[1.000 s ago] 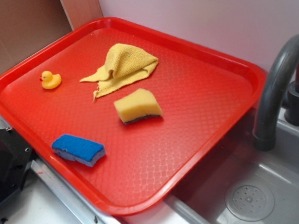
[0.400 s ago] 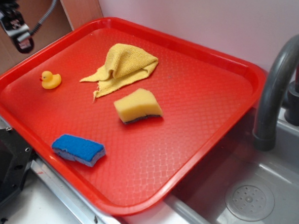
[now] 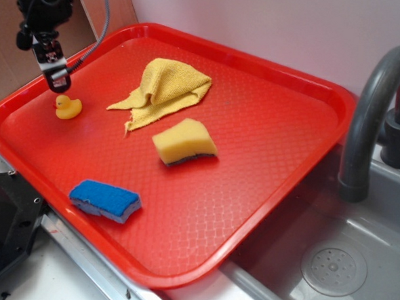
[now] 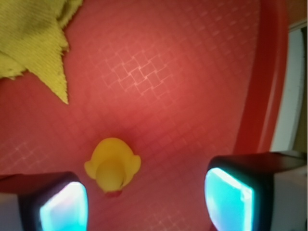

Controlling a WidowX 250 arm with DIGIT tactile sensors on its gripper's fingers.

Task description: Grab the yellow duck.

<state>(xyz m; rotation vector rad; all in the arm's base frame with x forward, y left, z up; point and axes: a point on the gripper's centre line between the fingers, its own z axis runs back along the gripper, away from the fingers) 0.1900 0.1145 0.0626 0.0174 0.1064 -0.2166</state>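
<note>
Black gripper hangs at upper left of the exterior view, just above the yellow duck, not touching it. Wrist view: its two pads w/ cyan glare sit at the bottom corners, jaws spread wide, nothing held; duck is low in frame between them, closer to the left pad, gap on both sides. Duck rests on the red tray near the tray's left rim. Right of the duck, upper centre, a crumpled yellow terry cloth; its pointed corner shows upper left in the wrist view. Below the cloth, mid-frame, a yellow wedge sponge w/ dark underside. Lower left of that, a blue sponge near the tray's front edge. Far right: grey faucet over a grey sink w/ round drain.
</note>
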